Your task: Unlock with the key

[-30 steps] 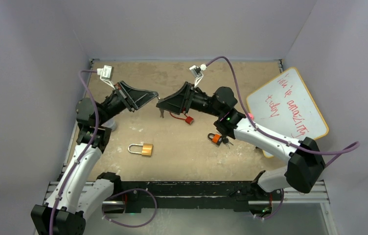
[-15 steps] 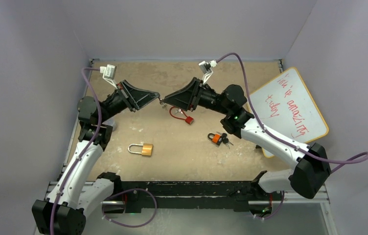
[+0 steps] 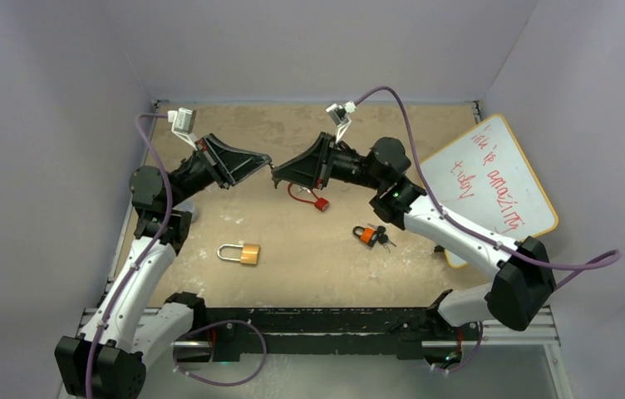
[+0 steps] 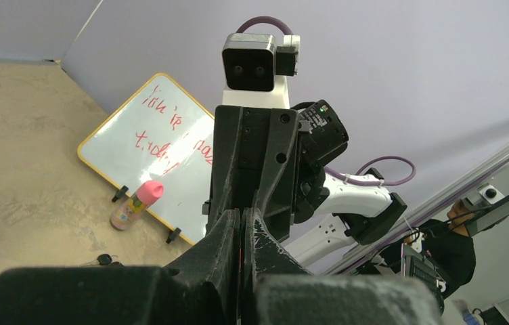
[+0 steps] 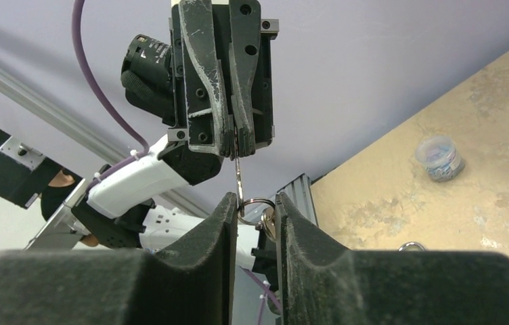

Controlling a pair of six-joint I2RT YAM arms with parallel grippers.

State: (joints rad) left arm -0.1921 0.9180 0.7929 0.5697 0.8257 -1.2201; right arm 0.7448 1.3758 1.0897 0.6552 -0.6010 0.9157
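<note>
Nearest on the bench (image 3: pixel 309 270), a brass padlock (image 3: pixel 240 253) lies flat. Right of it sits an orange padlock (image 3: pixel 366 236), with a red padlock (image 3: pixel 321 204) farther back. Beyond that, tip to tip in mid-air: the left gripper (image 5: pixel 233 150) pressed tight on the key (image 5: pixel 237 172) blade, the right gripper (image 5: pixel 255 210) narrowly parted with the key ring (image 5: pixel 252 200) in the gap. Whether it is gripping, I cannot tell.
</note>
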